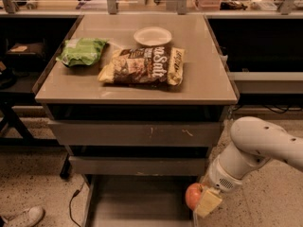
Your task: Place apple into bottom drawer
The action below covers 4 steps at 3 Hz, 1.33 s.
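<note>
The apple [192, 196] is small, round and red-orange. My gripper [199, 200] is shut on it at the lower right of the view, at the end of my white arm [255, 148]. The apple hangs just above the right side of the bottom drawer [137, 205], a grey pulled-out tray with a flat floor, near its right rail. One pale finger [208, 202] shows on the apple's right side; the other finger is hidden behind the apple.
Two upper grey drawers [137, 134] sit above the tray. On the cabinet top lie a brown chip bag [142, 66], a green bag [81, 51] and a white bowl [152, 36]. A cable [73, 200] and a shoe [26, 217] are on the floor at left.
</note>
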Each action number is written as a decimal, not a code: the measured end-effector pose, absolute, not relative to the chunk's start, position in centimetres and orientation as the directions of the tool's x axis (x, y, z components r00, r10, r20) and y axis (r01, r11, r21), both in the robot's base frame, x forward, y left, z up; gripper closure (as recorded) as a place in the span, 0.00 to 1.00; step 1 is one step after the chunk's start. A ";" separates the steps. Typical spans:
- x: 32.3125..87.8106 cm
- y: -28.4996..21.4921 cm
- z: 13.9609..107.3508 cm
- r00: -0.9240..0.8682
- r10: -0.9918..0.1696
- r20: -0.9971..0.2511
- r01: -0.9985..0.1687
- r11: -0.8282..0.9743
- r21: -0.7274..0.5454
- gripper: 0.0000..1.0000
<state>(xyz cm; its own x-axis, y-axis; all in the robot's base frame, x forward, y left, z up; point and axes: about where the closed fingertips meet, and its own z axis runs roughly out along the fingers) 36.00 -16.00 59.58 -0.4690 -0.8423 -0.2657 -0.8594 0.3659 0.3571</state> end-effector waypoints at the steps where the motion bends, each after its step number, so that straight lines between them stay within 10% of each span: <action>1: 34.7 -15.1 54.7 -0.521 -0.817 -0.247 -0.827 0.411 0.385 1.00; 4: 35.3 -14.5 44.0 -0.624 -0.734 -0.269 -0.763 0.499 0.410 1.00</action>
